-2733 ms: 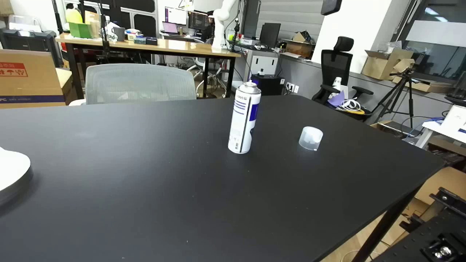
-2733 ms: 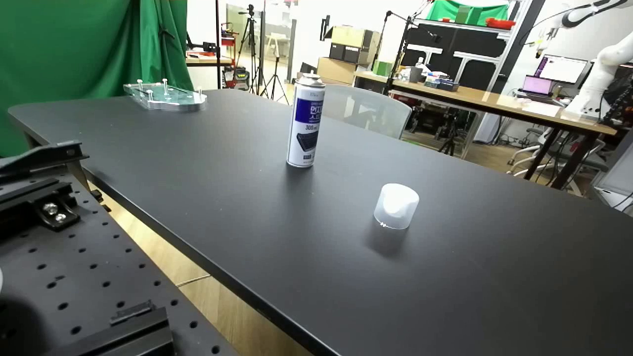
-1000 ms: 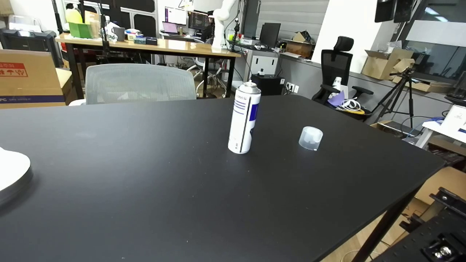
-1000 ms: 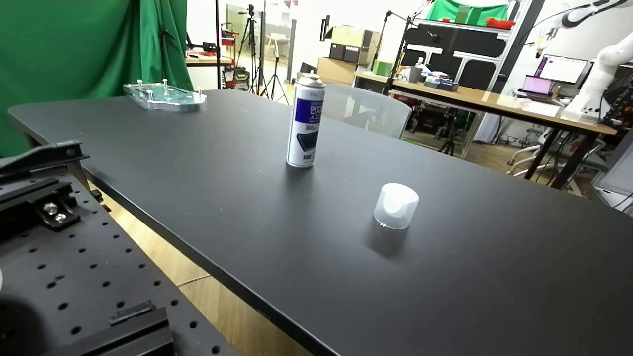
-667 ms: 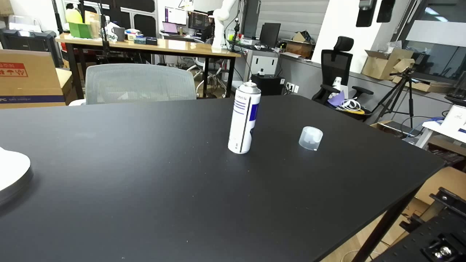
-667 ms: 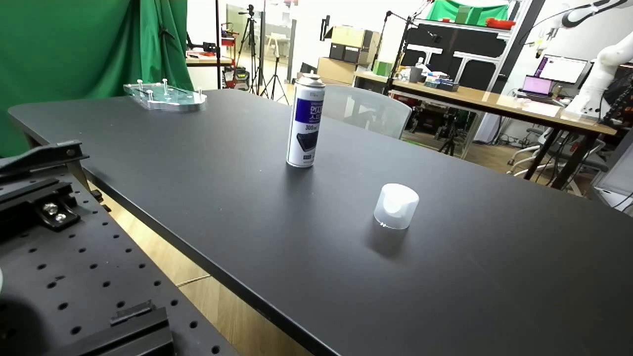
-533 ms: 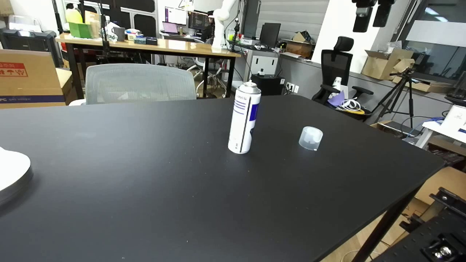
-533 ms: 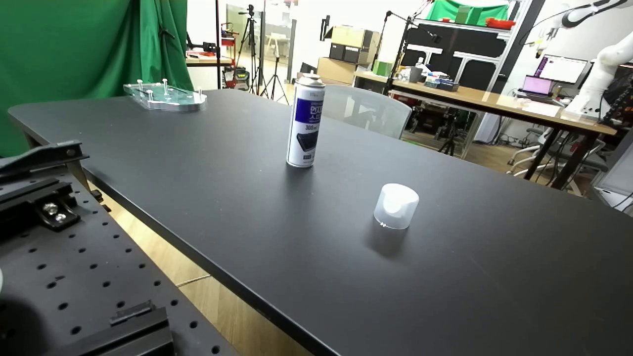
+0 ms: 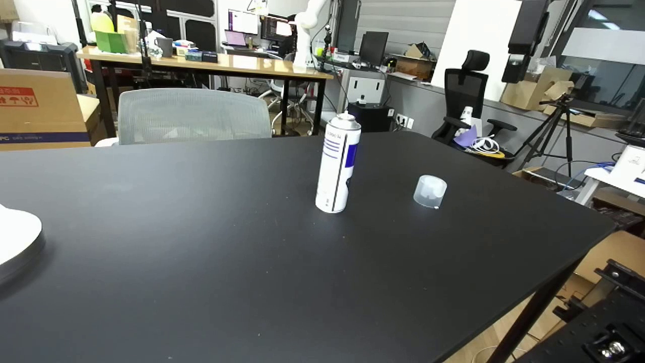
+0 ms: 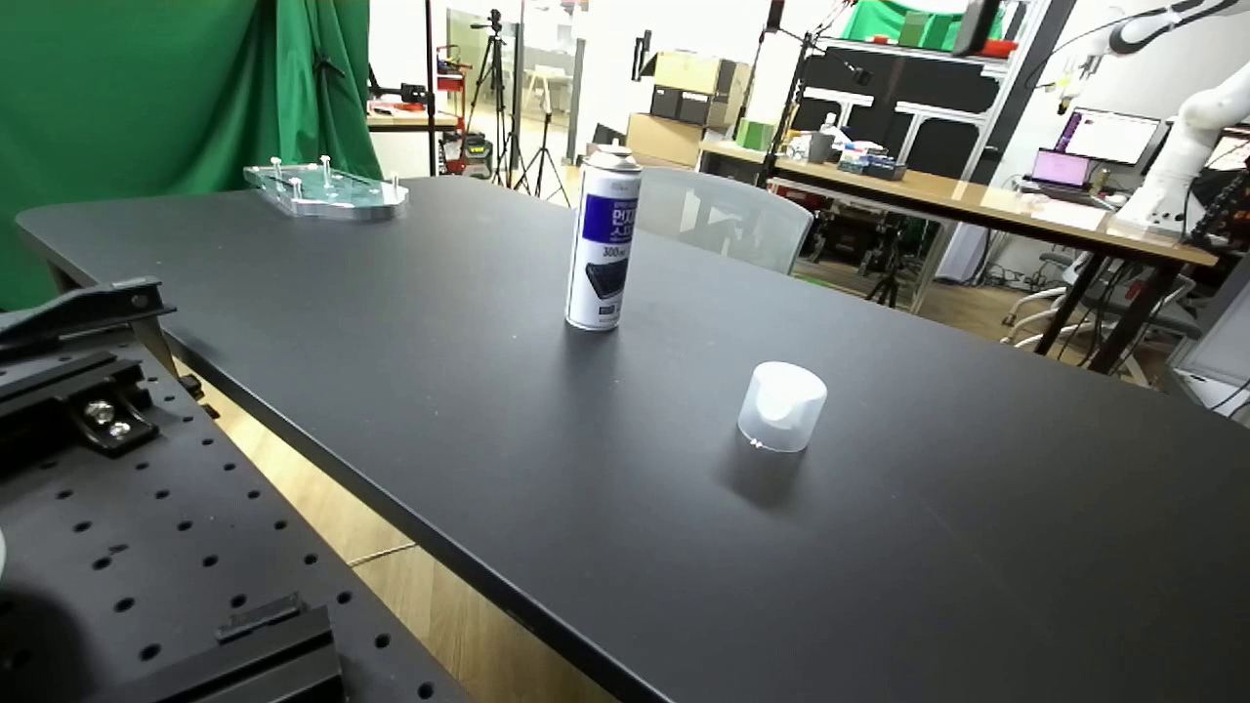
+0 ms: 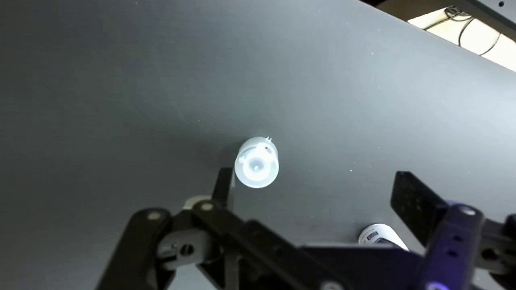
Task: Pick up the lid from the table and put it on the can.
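The lid, a small translucent whitish cap, stands on the black table in both exterior views [image 9: 430, 191] [image 10: 782, 407] and in the wrist view [image 11: 256, 163]. The can, tall and white with a blue label band, stands upright apart from it in both exterior views [image 9: 336, 164] [image 10: 604, 239]. The wrist view shows only the can's lower part [image 11: 381, 235]; the gripper covers the rest. My gripper [image 11: 314, 175] is open and empty, its fingers wide apart, above the table. In the wrist view the lid appears just beyond the left fingertip. Fingertips show high up in both exterior views [image 9: 516, 65] [image 10: 876, 24].
A clear plate with several posts [image 10: 327, 195] lies at one table end. A white round-edged thing [image 9: 17, 234] is at the frame's left. A grey mesh chair [image 9: 194, 116] stands behind the table. A black perforated board [image 10: 195, 517] lies beside the table edge.
My gripper has come lower and turned; its fingers now overlap in an exterior view and enter at the top edge of an exterior view. The lid and the can have not moved.
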